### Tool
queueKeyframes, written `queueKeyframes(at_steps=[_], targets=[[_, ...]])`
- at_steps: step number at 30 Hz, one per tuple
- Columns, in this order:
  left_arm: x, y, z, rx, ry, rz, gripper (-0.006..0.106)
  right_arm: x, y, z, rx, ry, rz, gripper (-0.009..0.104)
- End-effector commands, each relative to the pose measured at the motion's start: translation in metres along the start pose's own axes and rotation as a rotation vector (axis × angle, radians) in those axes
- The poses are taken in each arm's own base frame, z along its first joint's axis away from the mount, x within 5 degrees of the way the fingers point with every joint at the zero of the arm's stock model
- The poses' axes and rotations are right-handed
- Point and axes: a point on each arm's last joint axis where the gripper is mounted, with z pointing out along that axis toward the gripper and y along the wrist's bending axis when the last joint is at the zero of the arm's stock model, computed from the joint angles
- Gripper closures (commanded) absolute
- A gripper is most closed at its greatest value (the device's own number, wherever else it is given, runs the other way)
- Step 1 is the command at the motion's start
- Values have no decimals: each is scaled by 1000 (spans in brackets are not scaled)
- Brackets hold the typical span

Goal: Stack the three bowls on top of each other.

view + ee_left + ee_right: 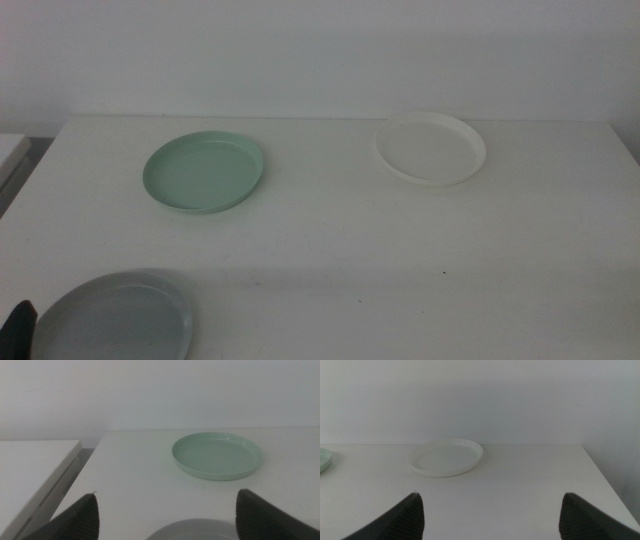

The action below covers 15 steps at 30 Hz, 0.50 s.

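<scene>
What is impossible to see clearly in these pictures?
- Grey shallow round bowl: cut by the middle view's bottom edge; the left wrist view shows only a sliver.
- Left gripper: only a dark tip shows in the middle view.
- Right gripper: outside the middle view.
- Mint green shallow round bowl: cut by the right wrist view's edge.

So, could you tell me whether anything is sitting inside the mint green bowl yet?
No. The mint green bowl is empty, its whole inner floor showing. The white bowl and grey bowl lie apart on the table. What lies beneath each bowl is covered.
</scene>
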Motion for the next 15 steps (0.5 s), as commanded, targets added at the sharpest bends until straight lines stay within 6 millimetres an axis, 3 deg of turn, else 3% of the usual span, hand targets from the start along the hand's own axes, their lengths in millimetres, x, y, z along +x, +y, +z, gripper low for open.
queueKeyframes(at_steps=[1, 4, 7, 15], targets=[[-1, 1, 0, -11, -18, 4, 7, 0, 0, 0, 5, -9, -11, 3], [-20, 3, -6, -49, -41, -1, 7, 0, 0, 0, 5, -9, -11, 3], [-52, 4, -14, -79, 27, -4, 7, 0, 0, 0, 5, -9, -11, 3], [-150, -2, -52, -28, 426, 7, 7, 0, 0, 0, 5, -9, -11, 3]])
